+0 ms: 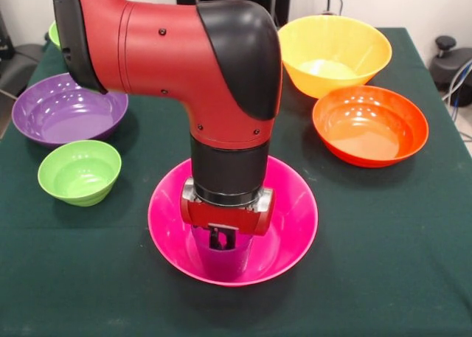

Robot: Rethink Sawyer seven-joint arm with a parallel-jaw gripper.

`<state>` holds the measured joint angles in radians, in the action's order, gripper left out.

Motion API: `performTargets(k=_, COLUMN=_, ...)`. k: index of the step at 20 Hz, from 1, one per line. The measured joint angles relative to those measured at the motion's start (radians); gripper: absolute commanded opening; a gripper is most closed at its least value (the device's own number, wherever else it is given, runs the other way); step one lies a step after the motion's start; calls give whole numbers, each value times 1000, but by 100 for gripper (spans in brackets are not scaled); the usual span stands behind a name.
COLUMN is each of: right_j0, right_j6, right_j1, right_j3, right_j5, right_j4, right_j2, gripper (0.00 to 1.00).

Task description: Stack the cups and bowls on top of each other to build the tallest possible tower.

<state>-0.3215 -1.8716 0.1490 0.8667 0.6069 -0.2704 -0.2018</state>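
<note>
Tool (220, 238) down inside the pink bowl (295, 204), right over the purple cup (221, 262); grip state, cannot tell. A crooked release could tip that cup.

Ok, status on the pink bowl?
End effector down inside pink bowl, over purple cup; grip state unclear. Other bowls unstacked. Nothing blocking.

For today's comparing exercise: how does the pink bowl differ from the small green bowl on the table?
The pink bowl is wide and shallow; the green bowl is smaller. The pink bowl has a purple cup standing in it under the gripper; the green bowl is empty. Both are glossy, round and upright on the green table.
</note>
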Motion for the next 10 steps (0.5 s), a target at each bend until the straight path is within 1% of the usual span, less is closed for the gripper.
performTargets(k=10, right_j0=5, right_j6=0, right_j1=34, right_j3=76, right_j5=0, right_j4=0, right_j2=6, gripper=0)
